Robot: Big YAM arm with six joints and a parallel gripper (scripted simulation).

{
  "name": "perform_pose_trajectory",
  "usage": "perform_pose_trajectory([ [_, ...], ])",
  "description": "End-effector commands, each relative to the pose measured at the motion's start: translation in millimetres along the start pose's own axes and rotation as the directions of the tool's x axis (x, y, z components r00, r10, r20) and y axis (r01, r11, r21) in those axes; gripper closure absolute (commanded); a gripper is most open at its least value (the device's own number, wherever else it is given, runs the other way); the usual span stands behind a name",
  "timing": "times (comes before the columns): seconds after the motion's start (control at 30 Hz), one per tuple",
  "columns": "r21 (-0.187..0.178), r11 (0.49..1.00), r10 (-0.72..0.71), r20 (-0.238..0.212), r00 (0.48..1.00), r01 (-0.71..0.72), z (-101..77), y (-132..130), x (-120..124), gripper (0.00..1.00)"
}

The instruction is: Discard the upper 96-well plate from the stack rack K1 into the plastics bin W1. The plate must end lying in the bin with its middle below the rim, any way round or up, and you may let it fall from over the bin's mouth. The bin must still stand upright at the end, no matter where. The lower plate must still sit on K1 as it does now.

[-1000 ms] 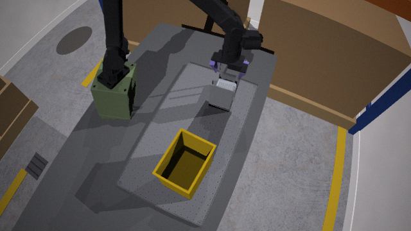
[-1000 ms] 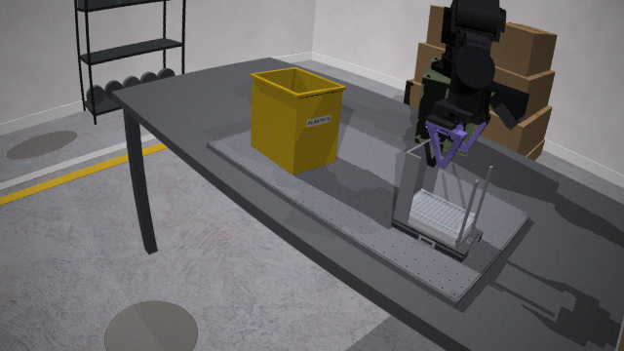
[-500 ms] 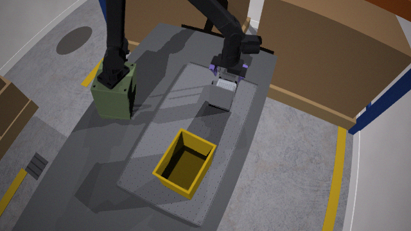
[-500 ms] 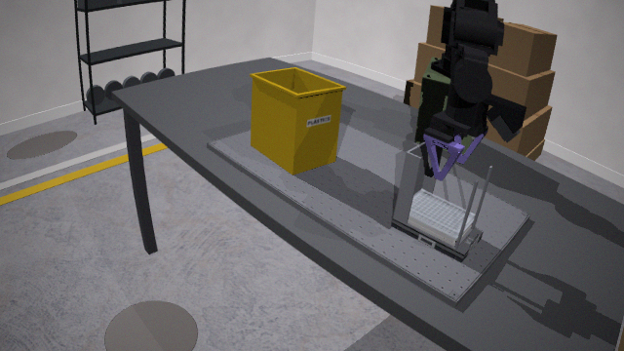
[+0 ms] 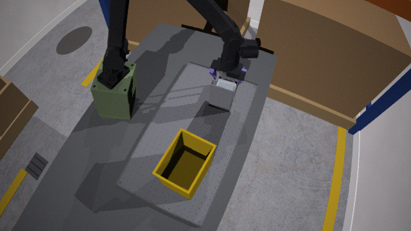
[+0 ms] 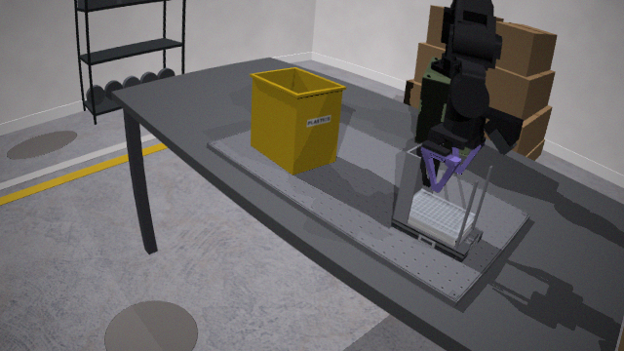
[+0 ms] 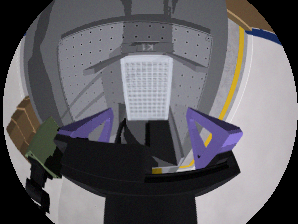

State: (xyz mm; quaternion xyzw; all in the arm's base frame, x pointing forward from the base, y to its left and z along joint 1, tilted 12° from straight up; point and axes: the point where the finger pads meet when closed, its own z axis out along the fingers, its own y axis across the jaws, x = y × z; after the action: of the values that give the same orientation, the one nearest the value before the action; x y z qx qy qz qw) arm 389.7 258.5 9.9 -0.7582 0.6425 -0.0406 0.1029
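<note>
White plate (image 6: 438,214) flat in rack K1 (image 6: 403,187), seemingly stacked.

Top cam hangs high over the table (image 5: 80,151), looking almost straight down with a bit of tilt, far enough out to catch floor to the left and right. Exterior cam stands off the table's long edge, roughly at standing height, angled down across it toward the far corner of the room. Wrist cam rides just behind the end effector (image 7: 149,132), fisheye, looking down from close range. All three share the rack (image 6: 407,185); top and exterior also share the yellow bin (image 5: 165,162).
</note>
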Motion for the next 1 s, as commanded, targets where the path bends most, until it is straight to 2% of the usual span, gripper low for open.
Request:
perform_pose_trajectory([
  [0.0,-0.006,1.000,-0.003,-0.004,1.000,0.003,11.5,0.3,5.5,0.00],
  [0.97,-0.007,1.000,-0.005,-0.003,1.000,0.005,53.4,1.9,5.5,0.00],
])
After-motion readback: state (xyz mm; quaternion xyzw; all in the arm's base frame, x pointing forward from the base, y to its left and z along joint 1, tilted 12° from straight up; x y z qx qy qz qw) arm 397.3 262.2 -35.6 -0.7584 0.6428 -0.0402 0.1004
